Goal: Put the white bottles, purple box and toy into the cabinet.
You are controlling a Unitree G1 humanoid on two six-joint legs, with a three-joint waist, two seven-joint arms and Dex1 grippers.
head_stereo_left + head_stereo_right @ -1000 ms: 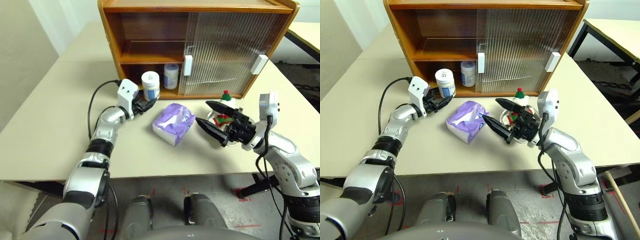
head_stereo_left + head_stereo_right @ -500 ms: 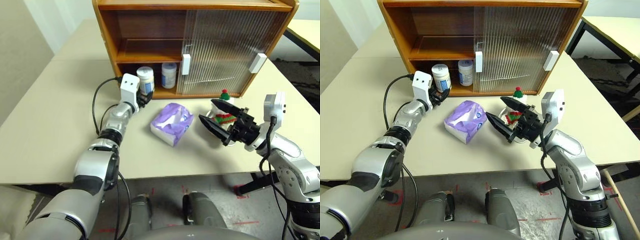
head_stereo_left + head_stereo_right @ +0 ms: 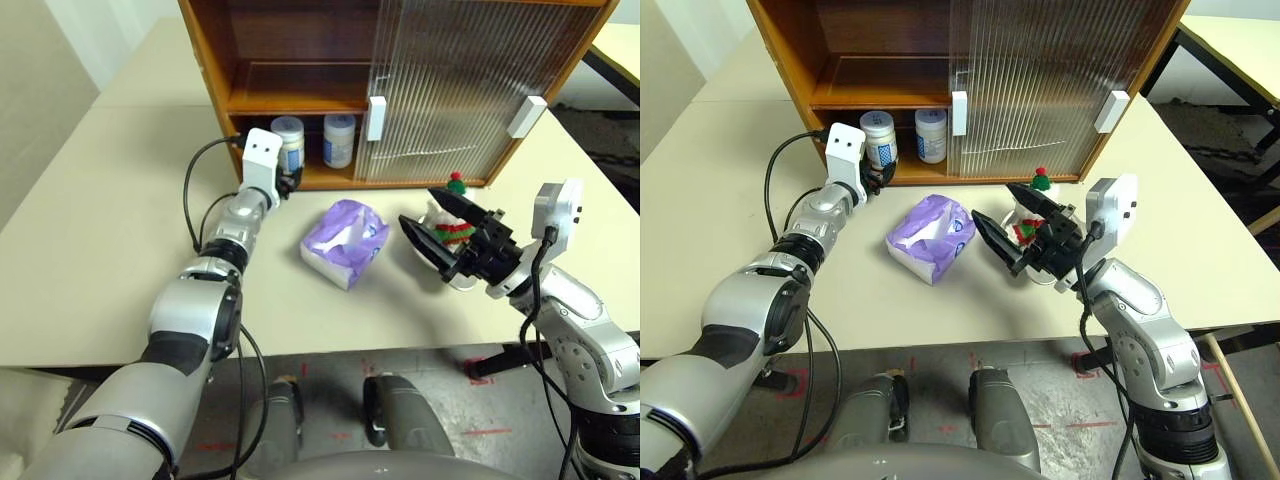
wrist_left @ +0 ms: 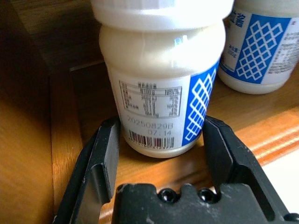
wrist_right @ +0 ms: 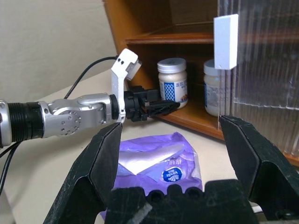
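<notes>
Left pincer [image 4: 161, 154]: clamped on white bottle [image 4: 161, 79], set on cabinet [image 3: 215, 75] shelf.
Right pincer [image 3: 432, 220]: apart, empty.
Left: purple box [image 3: 345, 240], toy [image 3: 455, 225] on worktop [image 3: 100, 200].

- Desk [image 3: 110, 250]: pale cream top, matte, runs across most of the head views.
- Second desk [image 3: 1230, 45]: upper right corner of the right eye view; same pale top, dark frame at its edge, set apart from the main one by a gap.
- Floor [image 3: 330, 390]: grey, along the bottom edge below the desk's front; faint red marks [image 3: 484, 371] at lower right.
- Wall [image 3: 30, 90]: plain beige, upper left of the frame.
</notes>
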